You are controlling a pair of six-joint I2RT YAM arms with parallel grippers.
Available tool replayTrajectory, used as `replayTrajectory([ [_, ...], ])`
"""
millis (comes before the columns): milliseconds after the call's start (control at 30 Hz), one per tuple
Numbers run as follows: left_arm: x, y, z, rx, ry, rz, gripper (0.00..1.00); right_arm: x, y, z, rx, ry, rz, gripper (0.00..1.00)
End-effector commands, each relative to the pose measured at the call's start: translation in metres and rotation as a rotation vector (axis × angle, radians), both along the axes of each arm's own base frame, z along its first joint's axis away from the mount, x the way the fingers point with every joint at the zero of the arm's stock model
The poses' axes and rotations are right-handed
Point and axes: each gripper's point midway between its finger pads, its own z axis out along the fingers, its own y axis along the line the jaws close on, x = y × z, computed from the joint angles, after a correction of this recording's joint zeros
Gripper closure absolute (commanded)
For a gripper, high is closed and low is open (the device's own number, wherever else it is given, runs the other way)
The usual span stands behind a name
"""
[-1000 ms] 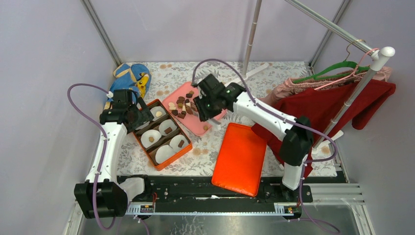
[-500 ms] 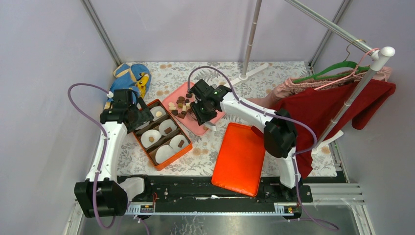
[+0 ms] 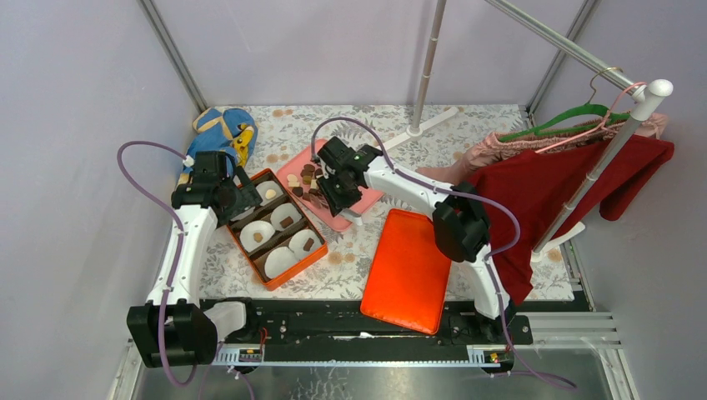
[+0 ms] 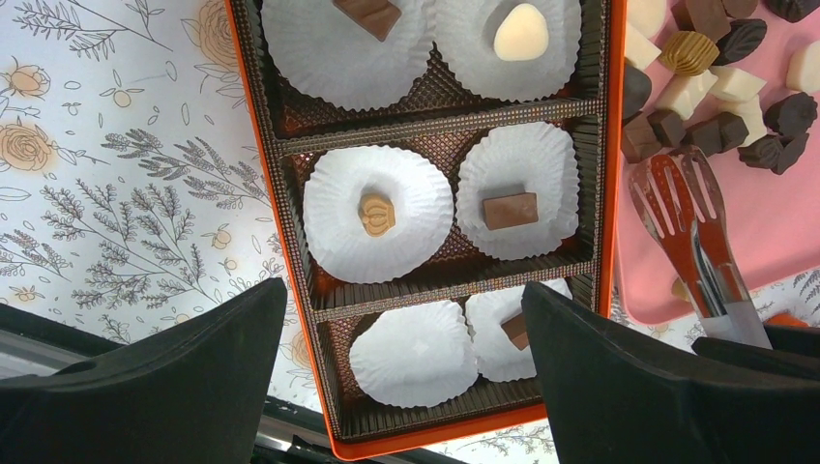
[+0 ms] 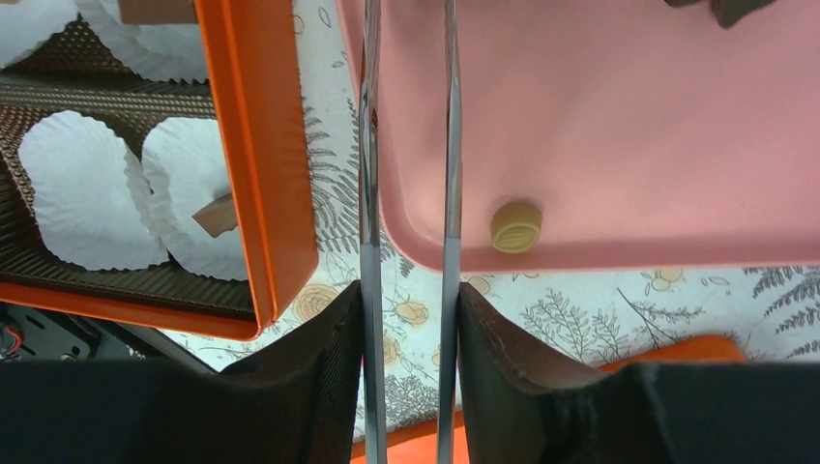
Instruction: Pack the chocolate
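Observation:
Loose chocolate (image 3: 310, 179) lies in a pile on the pink tray (image 3: 338, 212), dark, light brown and cream pieces; the pile also shows in the left wrist view (image 4: 716, 106). The orange box (image 3: 288, 279) holds white liners; several carry one piece each, such as a light brown one (image 4: 377, 213). One liner (image 4: 411, 353) is bare. My left gripper (image 3: 221, 187) hangs open and empty above the box (image 4: 447, 433). My right gripper (image 3: 333, 179) is shut on metal tongs (image 5: 447, 193), their tips (image 4: 677, 184) beside the pile. A round tan piece (image 5: 515, 226) sits alone on the tray (image 5: 629, 126).
The orange lid (image 3: 408, 267) lies at the front right of the box. A blue bag (image 3: 218, 133) sits at the back left. Red and pink clothes (image 3: 567, 179) hang on a rack at the right, and its pole (image 3: 427, 67) stands behind the tray.
My right gripper has moved down with the tongs, over the pink tray by the chocolate pile. The left arm has not moved.

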Motion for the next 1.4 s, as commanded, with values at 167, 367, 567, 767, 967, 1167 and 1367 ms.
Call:
replayTrajectory([
  [167, -0.002, 0.004, 0.005, 0.024, -0.01, 0.011, 0.01, 0.006, 0.026, 0.02, 0.07, -0.028, 0.076, 0.58],
  [367, -0.002, 0.002, 0.007, 0.017, -0.016, 0.011, 0.01, 0.017, 0.03, 0.016, 0.051, -0.05, 0.06, 0.57],
  [567, -0.003, 0.002, 0.009, 0.018, -0.02, 0.013, 0.01, 0.023, 0.031, 0.011, 0.033, -0.067, 0.057, 0.58],
  [767, -0.003, 0.002, 0.011, 0.016, -0.022, 0.014, 0.01, 0.019, 0.022, 0.024, 0.033, -0.089, 0.057, 0.69],
  [967, -0.002, 0.0, 0.011, 0.007, -0.022, 0.008, 0.01, 0.009, 0.003, 0.044, 0.028, -0.123, 0.065, 0.77],
  [1167, -0.002, 0.001, 0.012, 0.008, -0.025, 0.007, 0.01, -0.006, -0.017, 0.061, 0.03, -0.138, 0.059, 0.8],
  [1367, -0.001, -0.002, 0.009, -0.01, -0.028, 0.016, 0.01, -0.029, -0.012, 0.094, 0.138, -0.127, 0.084, 0.8],
])
